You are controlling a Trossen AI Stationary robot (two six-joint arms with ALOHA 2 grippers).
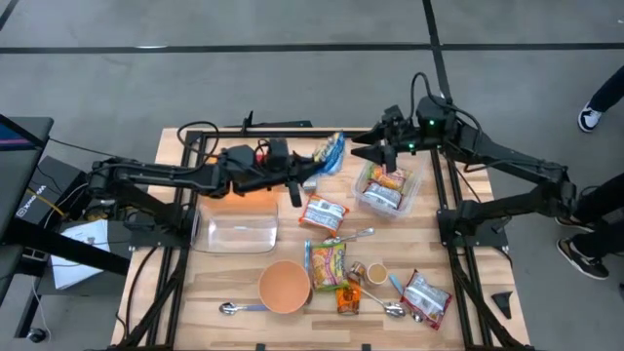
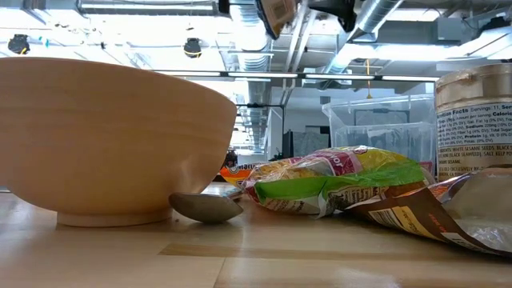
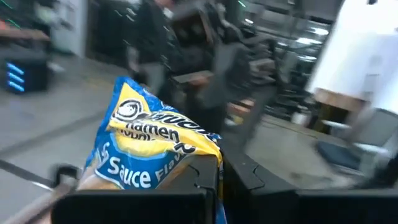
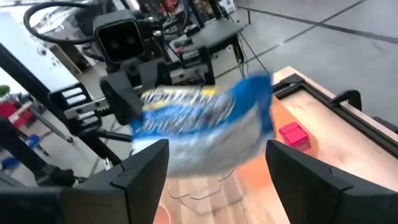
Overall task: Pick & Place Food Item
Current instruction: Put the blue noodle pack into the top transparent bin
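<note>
Blue ramen pack [image 1: 330, 153]: L claw [image 1: 314, 172] gripping it shut, above counter [image 1: 244, 273]. R claw [image 1: 378, 148] hanging open just beside pack, not touching.

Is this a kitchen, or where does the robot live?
Probably a robot lab or workshop, not a kitchen: bare concrete floor, exposed ceiling pipes, and a framed wooden table with two arms.
</note>
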